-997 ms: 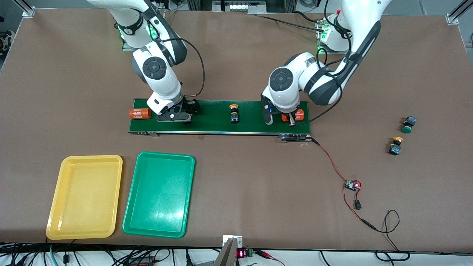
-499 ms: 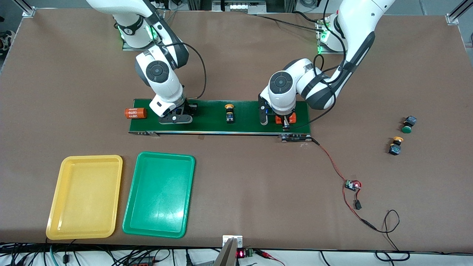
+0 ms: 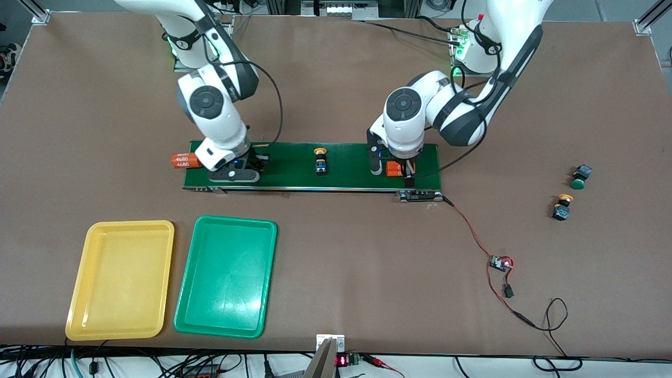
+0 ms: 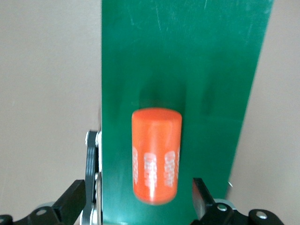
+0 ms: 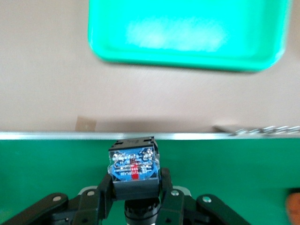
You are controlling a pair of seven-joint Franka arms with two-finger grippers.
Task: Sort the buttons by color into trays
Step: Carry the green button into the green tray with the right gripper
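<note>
My right gripper (image 3: 237, 171) (image 5: 136, 187) is shut on a button (image 5: 134, 169) with a black-and-blue body, over the dark green belt; its cap is hidden. A yellow-capped button (image 3: 319, 160) lies mid-belt. A green-capped button (image 3: 579, 177) and a second yellow-capped button (image 3: 563, 207) lie on the table toward the left arm's end. My left gripper (image 3: 392, 170) (image 4: 138, 199) stands open astride an orange cylinder (image 4: 156, 154) on the belt, not touching it. The yellow tray (image 3: 121, 278) and the green tray (image 3: 226, 275) (image 5: 187, 33) lie side by side, nearer the front camera than the belt.
The long green belt (image 3: 294, 176) crosses the middle of the table, with a second orange cylinder (image 3: 184, 160) at its end toward the right arm. A red-and-black cable with a small circuit board (image 3: 499, 262) runs from the belt's other end.
My right gripper closed on the button and shifted toward the right arm's end of the belt. My left gripper opened around its cylinder. The yellow button and end cylinder drifted along the belt the same way.
</note>
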